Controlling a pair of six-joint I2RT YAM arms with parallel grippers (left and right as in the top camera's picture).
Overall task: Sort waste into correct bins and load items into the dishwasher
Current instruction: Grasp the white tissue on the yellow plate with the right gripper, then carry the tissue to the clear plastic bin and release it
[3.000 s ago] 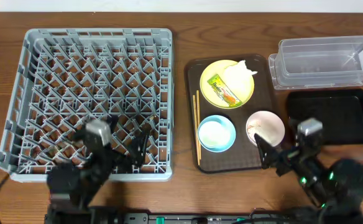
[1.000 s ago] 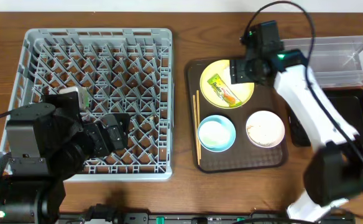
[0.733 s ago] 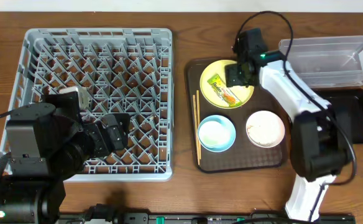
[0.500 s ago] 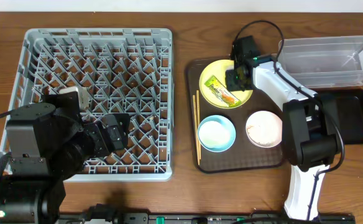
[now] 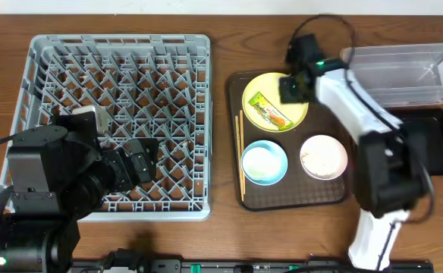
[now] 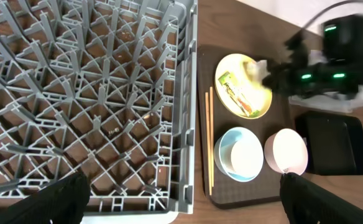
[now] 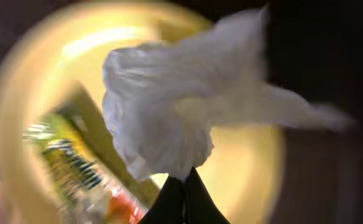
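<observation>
In the right wrist view my right gripper point(image 7: 184, 180) is shut on the lower tip of a crumpled white napkin point(image 7: 169, 118), over the yellow plate point(image 7: 250, 162) and the green-and-yellow wrapper point(image 7: 69, 162). From overhead the right gripper point(image 5: 293, 87) covers the napkin at the plate's point(image 5: 261, 82) upper right, and the wrapper point(image 5: 271, 110) lies on the plate. The light blue bowl point(image 5: 264, 162), white bowl point(image 5: 324, 157) and chopsticks point(image 5: 241, 155) rest on the brown tray. My left gripper point(image 6: 184, 202) hangs open over the grey dish rack's point(image 5: 119, 39) front right part.
The clear tub point(image 5: 400, 76) stands at the back right, with the black tray point(image 5: 434, 144) just in front of it. The brown serving tray point(image 5: 290, 199) sits between the rack and these bins. The right arm stretches over the black tray's left edge.
The right arm rose from the front edge, swung to the plate and its jaws closed on the napkin. The left arm rose over the rack earlier and now holds still.
</observation>
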